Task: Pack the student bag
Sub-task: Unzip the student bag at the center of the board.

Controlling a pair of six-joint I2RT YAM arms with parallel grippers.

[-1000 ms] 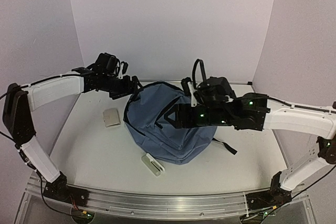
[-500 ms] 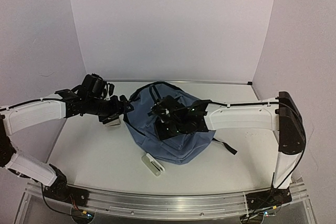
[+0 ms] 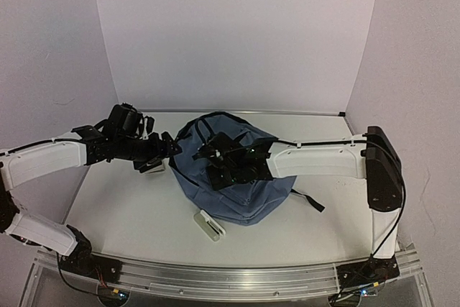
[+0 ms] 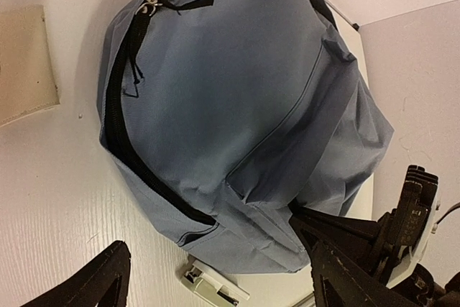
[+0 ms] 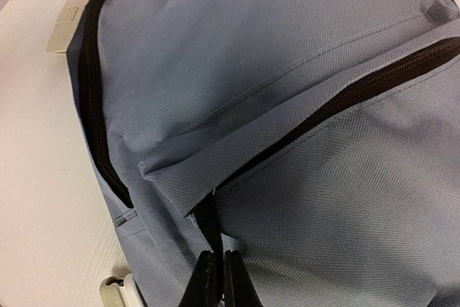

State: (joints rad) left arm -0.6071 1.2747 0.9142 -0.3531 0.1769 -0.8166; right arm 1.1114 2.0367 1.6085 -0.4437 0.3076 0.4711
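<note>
The student bag [image 3: 237,177] is a slate-blue backpack lying flat mid-table, its black zippers closed in both wrist views [image 4: 237,84] [image 5: 287,70]. My right gripper [image 3: 208,159] reaches across the bag's top. In the right wrist view it [image 5: 219,278] is shut on a black zipper pull [image 5: 210,224] at the end of the front pocket's zipper. My left gripper [image 3: 167,147] hovers at the bag's left edge. Its jaws [image 4: 215,278] stand wide open with nothing between them.
A flat beige pad [image 3: 151,165] [image 4: 25,62] lies left of the bag, partly under my left gripper. A small white-and-grey stapler-like device [image 3: 209,224] [image 4: 212,287] lies by the bag's near edge. A black strap [image 3: 309,201] trails off the bag's right side.
My right arm swung left across the bag and its jaws closed on the zipper pull. My left arm dropped toward the bag's left edge, staying open.
</note>
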